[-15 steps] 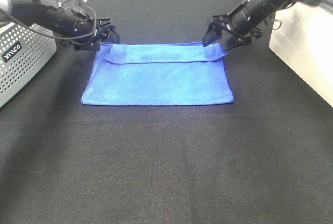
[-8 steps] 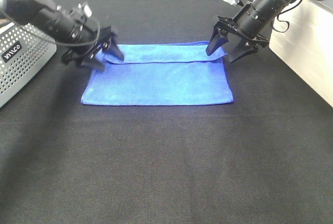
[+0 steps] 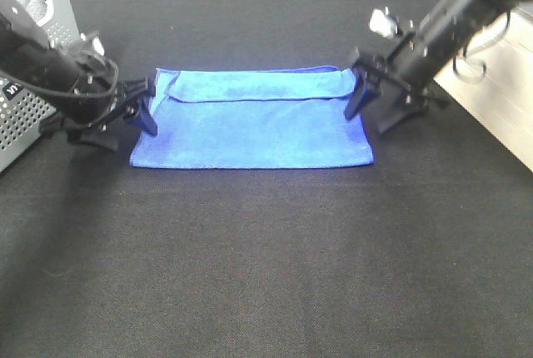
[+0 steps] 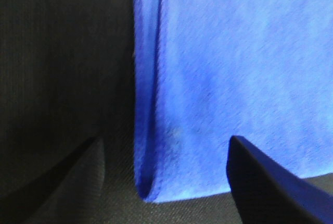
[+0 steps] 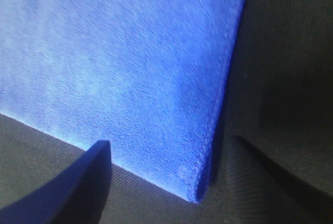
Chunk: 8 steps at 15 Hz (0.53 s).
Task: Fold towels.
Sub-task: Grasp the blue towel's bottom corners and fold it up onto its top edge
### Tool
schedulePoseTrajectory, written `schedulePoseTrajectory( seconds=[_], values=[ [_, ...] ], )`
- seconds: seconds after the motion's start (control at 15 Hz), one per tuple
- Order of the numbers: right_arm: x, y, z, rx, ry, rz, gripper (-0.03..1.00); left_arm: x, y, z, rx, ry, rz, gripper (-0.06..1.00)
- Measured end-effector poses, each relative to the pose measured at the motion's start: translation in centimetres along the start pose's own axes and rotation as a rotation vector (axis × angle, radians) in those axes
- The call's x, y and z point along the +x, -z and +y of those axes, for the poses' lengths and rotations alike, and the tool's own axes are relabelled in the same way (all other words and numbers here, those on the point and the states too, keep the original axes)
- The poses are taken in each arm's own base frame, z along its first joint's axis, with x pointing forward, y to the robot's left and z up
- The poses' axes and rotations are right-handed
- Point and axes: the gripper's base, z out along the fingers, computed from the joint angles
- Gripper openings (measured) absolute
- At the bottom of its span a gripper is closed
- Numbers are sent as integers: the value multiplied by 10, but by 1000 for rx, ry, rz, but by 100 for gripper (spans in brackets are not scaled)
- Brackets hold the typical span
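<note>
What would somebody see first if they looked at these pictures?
The bright blue towel jumps out, lying flat on the black table with its far edge folded over into a narrow strip. Next come the two black robot arms: the left gripper is open at the towel's left side, and the right gripper is open at its right side. A grey basket full of little holes stands at the far left.

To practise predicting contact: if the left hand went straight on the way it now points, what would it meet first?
Most likely the blue towel: the open left hand straddles its folded side edge near a corner, with its outer half over the black table cover. How high it is above them is unclear.
</note>
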Motion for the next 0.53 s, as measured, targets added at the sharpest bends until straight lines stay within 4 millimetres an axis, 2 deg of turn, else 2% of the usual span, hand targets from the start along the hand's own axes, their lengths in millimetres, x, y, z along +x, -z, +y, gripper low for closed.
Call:
schedulePoseTrajectory(
  seconds=[0.13, 0.53],
  values=[
    [7, -9, -6, 3, -4, -8, 61, 1, -4, 2, -4, 8, 2, 67],
    [9, -15, -9, -3, 18, -5, 61, 5, -19, 1, 0, 37, -1, 69]
  ],
)
